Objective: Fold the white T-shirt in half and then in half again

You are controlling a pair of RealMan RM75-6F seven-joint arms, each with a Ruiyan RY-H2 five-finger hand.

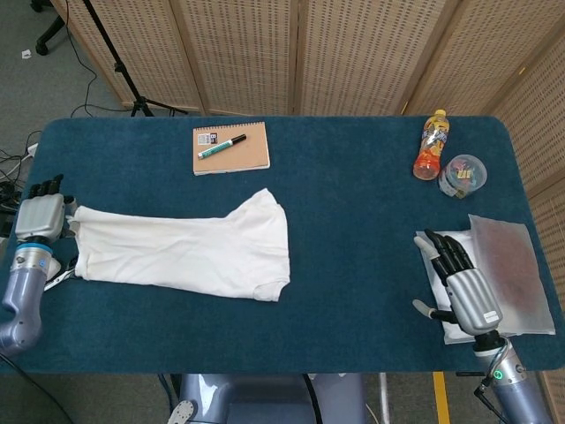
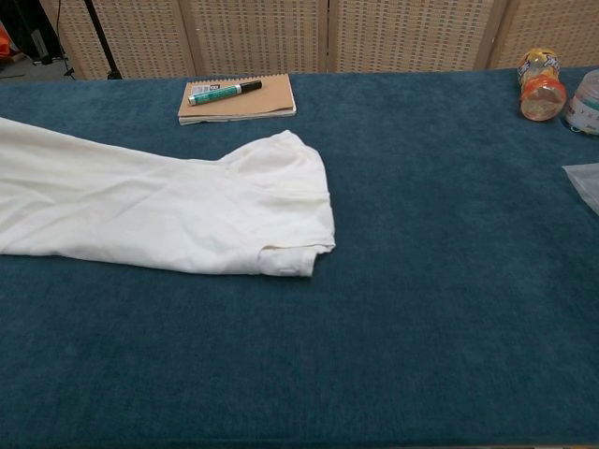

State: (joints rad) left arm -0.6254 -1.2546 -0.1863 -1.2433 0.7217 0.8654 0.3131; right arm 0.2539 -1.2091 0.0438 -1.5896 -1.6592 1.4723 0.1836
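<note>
The folded white cotton T-shirt lies at the table's left side, its left end cut off in the chest view. The left hand pinches that end at the table edge. The right hand, fingers spread, hovers over a white cloth far right.

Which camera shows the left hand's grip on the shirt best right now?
Head view: the left hand shows at the table's left end, holding the white T-shirt by its edge. Chest view shows only the shirt, not the hand.
</note>
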